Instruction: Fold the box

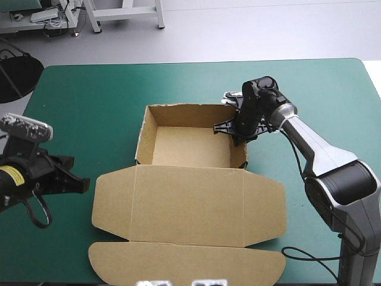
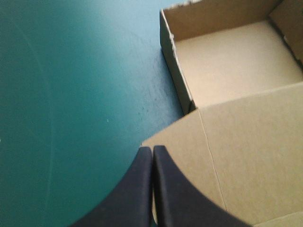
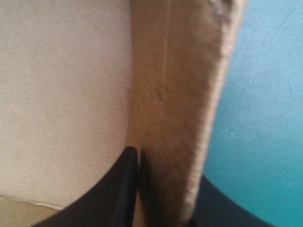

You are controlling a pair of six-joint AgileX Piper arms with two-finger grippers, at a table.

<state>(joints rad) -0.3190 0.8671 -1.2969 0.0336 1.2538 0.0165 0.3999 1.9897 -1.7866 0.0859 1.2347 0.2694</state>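
High view: box point(image 1: 189, 205) mid-table on the teal-green cover point(image 1: 89, 89), tray on the far side, lid flat toward the near edge. Right gripper point(image 1: 237, 128) pinches the tray's right wall (probably seating the tuck). Left gripper point(image 1: 76, 182) closed and empty, left of the lid, clear of the work.

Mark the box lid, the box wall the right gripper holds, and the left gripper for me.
box lid point(image 1: 190, 205): high view, middle of the flat panel.
held wall point(image 3: 175, 94): right wrist view, middle of its inner face.
left gripper point(image 2: 152, 150): left wrist view, where its shut fingertips meet.
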